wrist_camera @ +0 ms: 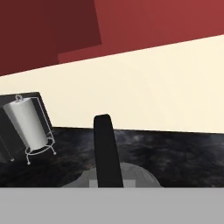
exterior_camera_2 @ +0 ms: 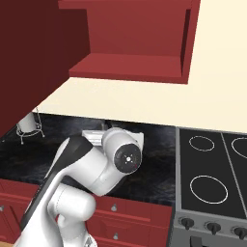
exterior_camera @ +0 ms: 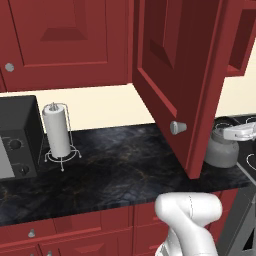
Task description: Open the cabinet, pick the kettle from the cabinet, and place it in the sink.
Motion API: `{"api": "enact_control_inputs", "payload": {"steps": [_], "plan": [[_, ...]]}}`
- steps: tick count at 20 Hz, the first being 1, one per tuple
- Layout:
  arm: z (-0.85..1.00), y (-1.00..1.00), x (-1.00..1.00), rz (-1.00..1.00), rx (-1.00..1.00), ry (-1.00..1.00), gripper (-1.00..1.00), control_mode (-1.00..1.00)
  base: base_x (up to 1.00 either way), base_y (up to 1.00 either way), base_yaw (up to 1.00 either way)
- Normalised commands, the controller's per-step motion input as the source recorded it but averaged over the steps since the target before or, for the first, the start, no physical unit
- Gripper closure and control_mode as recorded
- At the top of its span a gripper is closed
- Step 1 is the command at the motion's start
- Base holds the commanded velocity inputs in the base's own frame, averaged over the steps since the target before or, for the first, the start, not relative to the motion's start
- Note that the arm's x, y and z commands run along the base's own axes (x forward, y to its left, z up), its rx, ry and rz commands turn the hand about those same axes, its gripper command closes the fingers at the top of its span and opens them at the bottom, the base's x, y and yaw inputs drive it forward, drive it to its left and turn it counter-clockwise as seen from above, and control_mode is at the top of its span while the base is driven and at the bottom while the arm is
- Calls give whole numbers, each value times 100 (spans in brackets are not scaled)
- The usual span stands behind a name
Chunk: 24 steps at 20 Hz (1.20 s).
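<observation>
Open cabinet (exterior_camera_2: 130, 65) up top, door (exterior_camera: 170, 75) swung out toward the near side, round silver knob (exterior_camera: 178, 127) at its lower edge. Bare shelf inside in the right base view.

Grey kettle (exterior_camera: 220, 152) out of the cabinet, low over the dark marble counter (exterior_camera: 115, 165), just right of the open door and just left of the stove (exterior_camera_2: 212, 178). Resting on the counter or slightly lifted: cannot tell.

Claw (exterior_camera: 227, 134) right on top of the kettle, reaching in from the right, pinched narrow on the arched handle (wrist_camera: 107, 151). In the hand view, dark handle straight up the middle, rounded grey kettle body (wrist_camera: 135, 177) right under it.

Paper towel roll (exterior_camera: 57, 131) upright on a wire stand, far left on the counter, well apart from the kettle. Black microwave (exterior_camera: 17, 137) just left of the roll.

Closed red wall cabinet (exterior_camera: 65, 40) left of the open one. Red drawers (exterior_camera: 75, 230) under the counter edge. Cream wall (exterior_camera_2: 144, 103) behind.
</observation>
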Motion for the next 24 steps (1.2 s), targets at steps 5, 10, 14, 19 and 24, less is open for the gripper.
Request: {"api": "enact_control_inputs", "payload": {"steps": [5, 10, 14, 19, 24], "plan": [[0, 0, 0, 0, 0, 0, 100, -100, 0, 0, 0], [0, 0, 0, 0, 0, 0, 100, -100, 0, 0, 0], [0, 0, 0, 0, 0, 0, 100, 100, 0, 0, 0], [0, 0, 0, 0, 0, 0, 100, 100, 0, 0, 0], [0, 0, 0, 0, 0, 0, 100, 100, -3, 0, 0]]}}
